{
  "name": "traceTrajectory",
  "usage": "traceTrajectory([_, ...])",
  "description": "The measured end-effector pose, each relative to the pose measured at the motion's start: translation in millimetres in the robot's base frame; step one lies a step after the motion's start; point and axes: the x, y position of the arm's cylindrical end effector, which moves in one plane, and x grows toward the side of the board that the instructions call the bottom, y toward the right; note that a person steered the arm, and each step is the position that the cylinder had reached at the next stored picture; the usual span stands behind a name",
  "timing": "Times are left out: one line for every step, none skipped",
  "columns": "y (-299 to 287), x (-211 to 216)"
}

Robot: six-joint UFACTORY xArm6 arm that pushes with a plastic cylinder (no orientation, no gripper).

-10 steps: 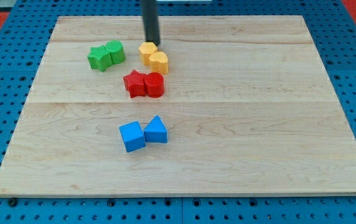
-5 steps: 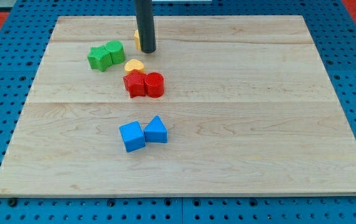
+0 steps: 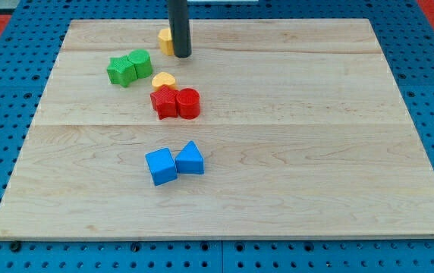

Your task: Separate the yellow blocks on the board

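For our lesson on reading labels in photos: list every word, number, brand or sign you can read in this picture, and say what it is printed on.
None: no readable text, number, brand or sign shows anywhere.
The wooden board is bare wood grain.
The yellow blocks, red blocks, green blocks and blue blocks are unmarked.
The rod above my tip is plain dark.

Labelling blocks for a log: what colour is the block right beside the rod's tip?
Yellow: the yellow block sits at my tip's left, in the camera view.
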Motion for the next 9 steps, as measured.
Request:
traceTrajectory([1,0])
traceTrajectory([18,0])
traceTrajectory([35,-5])
traceTrajectory([43,-6])
traceTrajectory([12,-33])
traceTrajectory([-4,-40])
traceTrajectory([-45,-11])
traceTrajectory([-95,-15])
traceTrajectory([-128,-15])
